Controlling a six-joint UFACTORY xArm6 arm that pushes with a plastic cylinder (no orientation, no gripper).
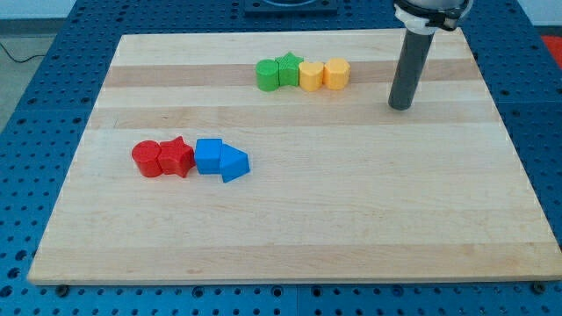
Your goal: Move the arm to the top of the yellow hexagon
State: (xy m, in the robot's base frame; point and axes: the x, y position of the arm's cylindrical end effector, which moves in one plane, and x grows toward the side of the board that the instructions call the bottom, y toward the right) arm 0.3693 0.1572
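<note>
Toward the view's upper right of the wooden tabletop (290, 237), my tip (401, 107) rests on bare wood, the dark rod rising straight up from it to the arm's mount at the top edge of the view. This tool is a plain rod with nothing to open or close, so it is neither wide nor narrow, and it holds nothing; it touches no block.

To the view's left of my tip, and a little higher in the view, runs a row of 4 blocks packed side by side. The nearest one to my tip is the yellow hexagon (336, 73), set apart from it by a clear strip of wood. Touching that on its far side is a second yellow block (311, 76), whose exact shape I cannot make out. Next comes the green star (288, 70), and the green cylinder (268, 75) closes the row, furthest from my tip.

Well away from my tip, down and to the view's left, lies a second group of 4. The blue triangle (234, 163) is the closest of these to my tip, pressed against the blue cube (208, 155). Just beyond sits the red star (177, 157), touching or nearly touching the cube, and the red cylinder (147, 159) sits hard against the star at the far end.

The tabletop lies on a blue perforated base (53, 70).
</note>
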